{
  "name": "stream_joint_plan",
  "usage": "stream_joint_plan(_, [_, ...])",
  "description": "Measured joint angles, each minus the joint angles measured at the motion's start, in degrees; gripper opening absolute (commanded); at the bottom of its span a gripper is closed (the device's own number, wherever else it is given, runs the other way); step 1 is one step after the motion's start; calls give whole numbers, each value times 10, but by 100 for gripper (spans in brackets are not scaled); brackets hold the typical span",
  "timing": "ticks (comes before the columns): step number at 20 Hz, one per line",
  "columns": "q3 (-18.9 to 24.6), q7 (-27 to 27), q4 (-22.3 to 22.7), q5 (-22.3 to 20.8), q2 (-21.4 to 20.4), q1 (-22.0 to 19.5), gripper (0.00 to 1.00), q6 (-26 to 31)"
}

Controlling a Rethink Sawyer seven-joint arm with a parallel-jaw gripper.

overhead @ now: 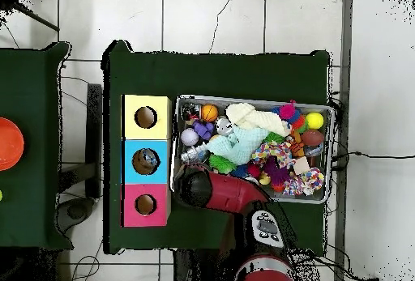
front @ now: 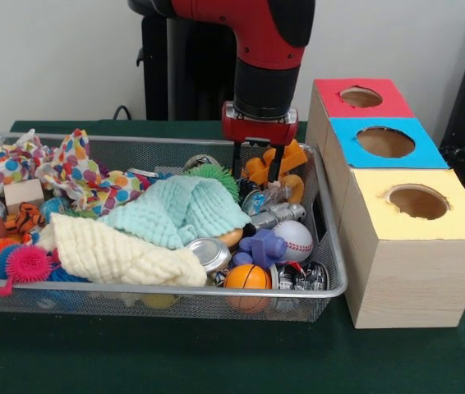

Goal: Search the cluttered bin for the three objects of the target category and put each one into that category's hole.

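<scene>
1. Orange toy (front: 275, 167) sits at the bin's (front: 337, 275) far right corner, against the mesh wall.
2. Gripper (front: 259, 168) hangs in front of it, fingers spread over a clear plastic item, not clamped.
3. Baseball (front: 295, 239), basketball (front: 246, 277), mint cloth (front: 175, 209) and cream cloth (front: 117, 250) crowd the bin.
4. Box (front: 409, 263) with red, blue and yellow holes stands just beside the bin.

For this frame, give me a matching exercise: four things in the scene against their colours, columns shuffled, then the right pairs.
Things:
1. box top nearest the camera
2. middle box top
3. cloth at the bin's front edge
4. spiky ball at the bin's front left corner

Colours:
A. pink
B. cream
C. yellow
D. blue

Pairs: 1-C, 2-D, 3-B, 4-A
</scene>
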Motion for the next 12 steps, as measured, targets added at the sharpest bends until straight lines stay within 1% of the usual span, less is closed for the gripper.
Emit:
stream_joint_plan(8, [2, 0, -3, 0, 0, 4, 100, 3])
stream_joint_plan(12, [3, 0, -8, 0, 1, 10, 100, 19])
